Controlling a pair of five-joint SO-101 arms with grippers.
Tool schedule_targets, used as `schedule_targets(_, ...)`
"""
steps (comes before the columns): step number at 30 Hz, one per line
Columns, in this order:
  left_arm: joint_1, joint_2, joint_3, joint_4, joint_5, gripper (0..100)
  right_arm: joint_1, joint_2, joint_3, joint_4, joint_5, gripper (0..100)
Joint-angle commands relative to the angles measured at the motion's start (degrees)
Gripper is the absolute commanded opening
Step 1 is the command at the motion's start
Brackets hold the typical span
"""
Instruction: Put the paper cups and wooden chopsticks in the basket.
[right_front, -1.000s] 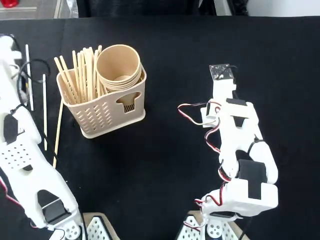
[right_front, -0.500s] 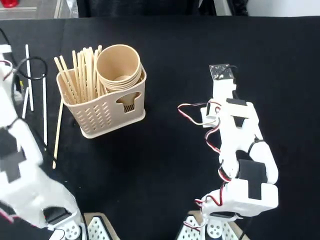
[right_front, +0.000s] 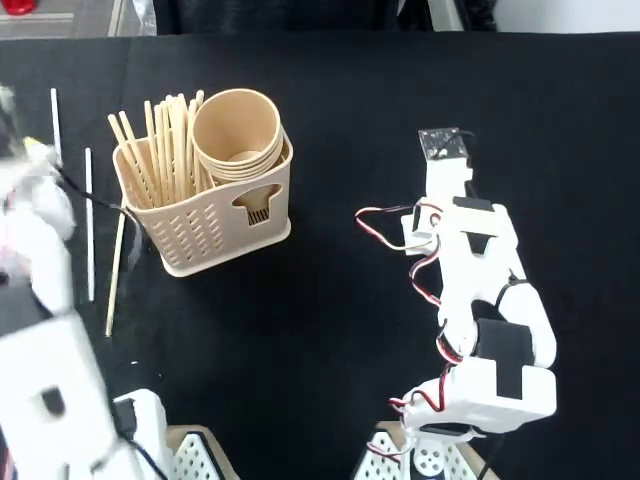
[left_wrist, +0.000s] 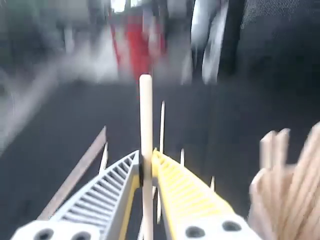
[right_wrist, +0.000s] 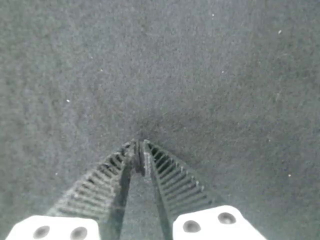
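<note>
Left gripper (left_wrist: 146, 159) is clamping one pale wooden chopstick (left_wrist: 145, 115), the stick running out past the tips. It is probably held that way so the free end can be fed into the beige perforated plastic basket (right_front: 215, 225), which is already holding the nested tan paper cups (right_front: 237, 130) and a sheaf of chopsticks (right_front: 165, 145). A few thin sticks (right_front: 88, 220) are lying loose on the black cloth table (right_front: 340, 90) beside it. Right gripper (right_wrist: 138, 150) is sitting pinched shut on nothing over bare cloth, well apart, seemingly parked clear.
</note>
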Motion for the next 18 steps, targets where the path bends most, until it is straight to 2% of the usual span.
schedule_targets(1,4.9,-16.9,15.6,-26.7,0.5,3,0.4,-0.6,-0.3,-0.5,0.5,1.3)
schedule_targets(5,9.8,-22.4,17.4,-35.0,0.9,3,0.4,-0.5,-0.3,-0.5,0.5,1.3)
schedule_targets(10,21.8,-24.4,11.9,-37.0,3.5,3,0.4,-0.5,-0.3,-0.6,0.5,1.3)
schedule_targets(15,22.7,-24.4,9.6,-36.7,13.2,3,0.4,-0.5,-0.3,-0.7,0.5,1.3)
schedule_targets(18,22.8,-24.3,11.7,-36.7,15.5,3,0.4,-0.5,-0.3,-0.7,0.5,1.3)
